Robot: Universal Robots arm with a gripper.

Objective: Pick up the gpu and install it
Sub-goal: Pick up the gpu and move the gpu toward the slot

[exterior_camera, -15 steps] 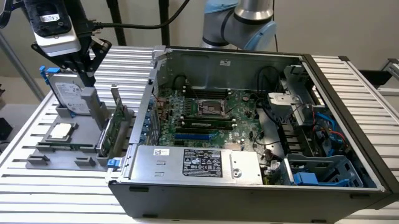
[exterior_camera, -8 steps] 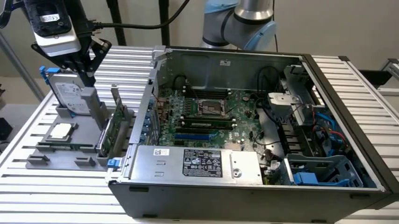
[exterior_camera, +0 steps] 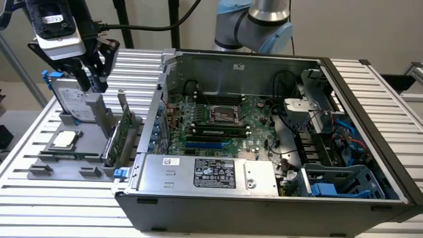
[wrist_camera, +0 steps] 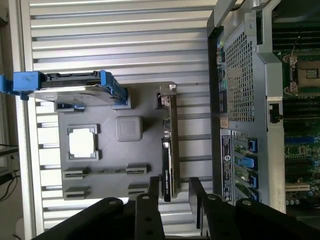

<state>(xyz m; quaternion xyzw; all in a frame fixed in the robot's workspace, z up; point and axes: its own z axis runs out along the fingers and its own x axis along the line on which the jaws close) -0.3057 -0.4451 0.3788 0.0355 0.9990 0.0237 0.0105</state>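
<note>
Plainly, one gpu point(exterior_camera: 119, 134) stood on edge in the grey holder point(exterior_camera: 53, 163), alongside one hard drive point(exterior_camera: 73, 101) and one chip point(exterior_camera: 64, 140), at nine o'clock from the open case point(exterior_camera: 264, 57) in the exterior view. The arm pointed straight down, and its gripper point(exterior_camera: 92, 79) hovered above the holder, released and holding nothing.

Below the gripper point(wrist_camera: 173, 186), the gpu point(wrist_camera: 170, 140) is standing on edge in the tray point(wrist_camera: 107, 156), the hard drive point(wrist_camera: 70, 92) standing to one side and the computer case point(wrist_camera: 241, 65) lying to the other.
</note>
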